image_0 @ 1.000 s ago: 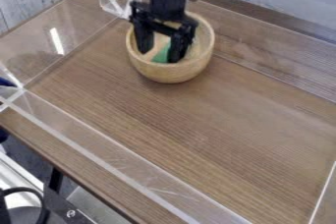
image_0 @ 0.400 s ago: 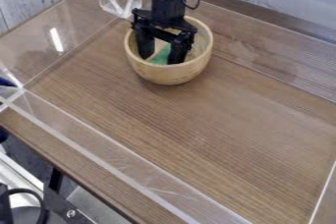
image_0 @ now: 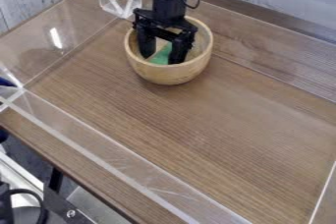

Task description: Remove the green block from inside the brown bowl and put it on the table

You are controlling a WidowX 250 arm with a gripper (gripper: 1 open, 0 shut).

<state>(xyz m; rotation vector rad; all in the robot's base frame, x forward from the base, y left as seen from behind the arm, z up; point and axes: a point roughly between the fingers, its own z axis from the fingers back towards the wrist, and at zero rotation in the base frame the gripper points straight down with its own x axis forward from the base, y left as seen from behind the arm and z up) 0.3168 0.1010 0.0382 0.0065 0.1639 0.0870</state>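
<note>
The brown bowl (image_0: 171, 68) stands on the table (image_0: 184, 130) near its far edge. Inside it lies the green block (image_0: 161, 57), partly hidden by the gripper. My black gripper (image_0: 164, 48) reaches down into the bowl from above, open, with one finger on each side of the block. Whether the fingers touch the block cannot be told.
Low clear acrylic walls (image_0: 79, 159) edge the tabletop on the left and front. A small clear plastic stand (image_0: 116, 0) sits behind the bowl at the far left. Bare wood spreads in front of and to the right of the bowl.
The gripper has shifted slightly up and back within the bowl; its jaws stay open and the block has not moved.
</note>
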